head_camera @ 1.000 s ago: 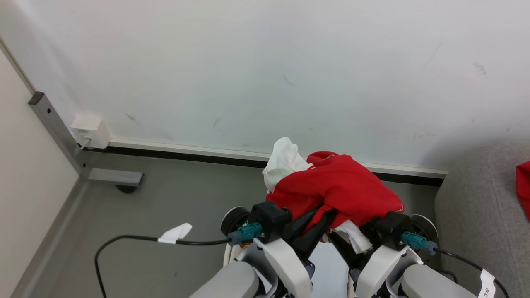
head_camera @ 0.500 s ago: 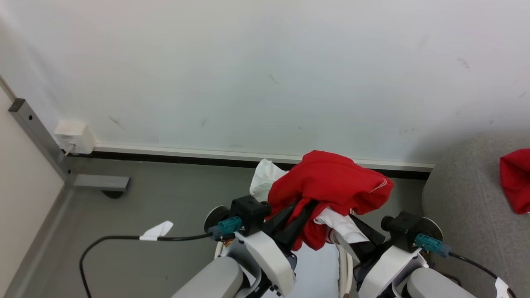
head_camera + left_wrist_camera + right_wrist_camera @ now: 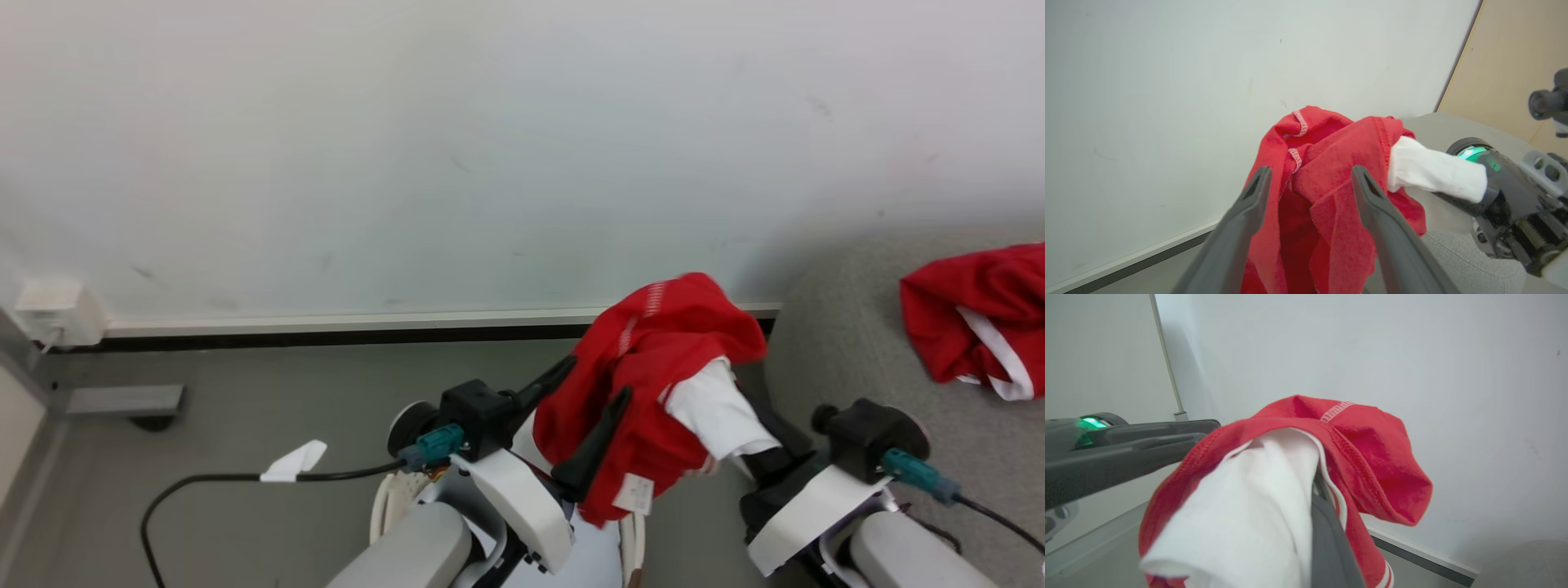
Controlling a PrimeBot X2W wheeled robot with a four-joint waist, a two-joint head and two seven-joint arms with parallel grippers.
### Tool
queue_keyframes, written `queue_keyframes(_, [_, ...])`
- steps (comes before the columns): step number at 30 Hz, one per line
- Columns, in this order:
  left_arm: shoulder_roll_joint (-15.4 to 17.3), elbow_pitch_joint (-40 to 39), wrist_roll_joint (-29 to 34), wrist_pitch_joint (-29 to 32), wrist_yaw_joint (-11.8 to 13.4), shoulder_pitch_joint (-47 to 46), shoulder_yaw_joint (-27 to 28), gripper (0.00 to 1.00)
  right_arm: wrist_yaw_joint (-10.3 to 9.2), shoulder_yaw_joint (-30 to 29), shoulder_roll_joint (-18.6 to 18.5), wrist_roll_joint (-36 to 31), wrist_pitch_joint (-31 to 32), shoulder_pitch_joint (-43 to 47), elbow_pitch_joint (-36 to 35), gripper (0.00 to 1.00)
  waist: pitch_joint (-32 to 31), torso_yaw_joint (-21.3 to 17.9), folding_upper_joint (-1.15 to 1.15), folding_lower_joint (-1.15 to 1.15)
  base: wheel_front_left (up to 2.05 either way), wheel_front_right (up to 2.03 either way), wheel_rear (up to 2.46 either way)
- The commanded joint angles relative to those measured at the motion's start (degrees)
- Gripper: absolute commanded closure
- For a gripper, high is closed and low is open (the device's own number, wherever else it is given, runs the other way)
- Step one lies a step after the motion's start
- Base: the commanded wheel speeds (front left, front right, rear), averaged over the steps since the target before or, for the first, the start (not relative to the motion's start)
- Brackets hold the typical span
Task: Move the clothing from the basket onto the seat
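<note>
- One grip alone carries the load: the right gripper [image 3: 1314, 490] is clamped on the white sleeve end [image 3: 718, 412] of the red garment [image 3: 653, 359]. The left gripper [image 3: 1311, 171] stands wide, its fingers merely on either side of the folds.
- The red garment hangs in the air above the basket [image 3: 380, 513], near the seat [image 3: 841, 367] but not yet over it. A second garment [image 3: 963, 318] already lies on the seat.
- Risk: the pinch sits only on the sleeve, so the weight of the hanging cloth may pull it free and drop it on the floor [image 3: 245, 392] between basket and seat.
- Risk: cloth hanging between the spread left fingers may snag if the arms part, dragging the piece back or stretching it.
- Bunched as it is, its long axis runs roughly vertical, from the humped top near the wall [image 3: 490, 163] down to the hem with its label [image 3: 635, 494], which points at the basket. The sleeve points toward the right gripper.
</note>
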Motion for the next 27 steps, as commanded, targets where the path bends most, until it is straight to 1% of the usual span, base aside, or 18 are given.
queue_keyframes(1, [0.7,-0.4,0.0,-0.6,0.3,0.1,0.4,0.0,-0.13,-1.0,-0.8,-0.7,0.0,1.0,-0.5,1.0,0.1,-1.5,0.0,0.0,0.0,0.0,0.0])
queue_keyframes(7, [1.6,-2.8,0.5,-1.1,0.8,0.1,0.5,0.0,-0.13,-7.4,-3.0,-2.6,0.0,2.0,-2.6,1.0,0.9,-6.1,0.0,0.0,0.0,0.0,0.0])
queue_keyframes(13, [2.4,-4.2,1.1,-1.4,0.4,0.7,-0.2,0.0,-0.13,-13.9,-4.5,-4.8,0.0,2.6,-5.6,1.0,1.8,-11.8,0.0,0.0,0.0,0.0,0.0])
queue_keyframes(21, [3.1,-4.9,1.9,-1.7,0.1,0.6,-1.2,0.0,-0.13,-23.2,-5.7,-7.6,0.0,4.9,-11.9,1.0,2.9,-19.2,0.0,0.0,0.0,0.0,0.0])
queue_keyframes(27, [3.6,-5.2,2.5,-1.9,-0.4,0.2,-1.9,0.0,-0.13,-28.2,-5.5,-9.2,0.0,7.3,-16.6,1.0,3.7,-23.8,0.0,0.0,0.0,0.0,0.0])
